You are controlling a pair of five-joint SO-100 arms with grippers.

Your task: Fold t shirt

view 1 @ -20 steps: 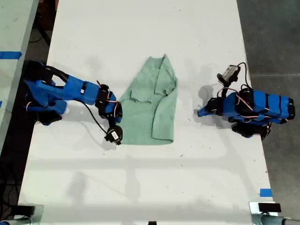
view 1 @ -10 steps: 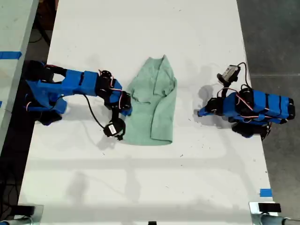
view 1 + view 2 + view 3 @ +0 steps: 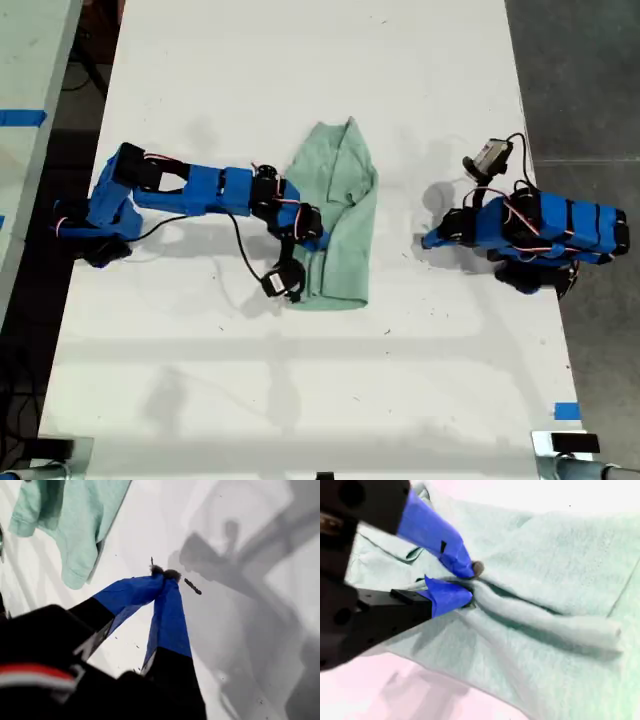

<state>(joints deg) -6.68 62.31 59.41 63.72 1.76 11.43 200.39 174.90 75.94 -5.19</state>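
The pale mint-green t shirt [image 3: 348, 215] lies wrinkled and folded narrow at the middle of the white table [image 3: 300, 80]. My second gripper [image 3: 318, 238] reaches in from the exterior view's left and is shut on a bunched fold of the shirt's fabric [image 3: 545, 620], its blue fingertips [image 3: 462, 565] pinching it. My first gripper [image 3: 428, 240] rests at the exterior view's right, apart from the shirt, shut with nothing between its blue fingers [image 3: 170, 610]. In the first wrist view the t shirt [image 3: 75, 520] lies beyond the first gripper [image 3: 162, 572].
A second table with blue tape [image 3: 22, 116] stands at the exterior view's left. Dark floor [image 3: 580, 60] runs along the exterior view's right. A blue tape mark [image 3: 566, 410] sits near the table's near edge. A cable [image 3: 245, 255] loops by the second arm.
The second arm has stretched toward the exterior view's right, carrying the shirt's edge over the rest, so the shirt looks narrower. The first arm has not moved.
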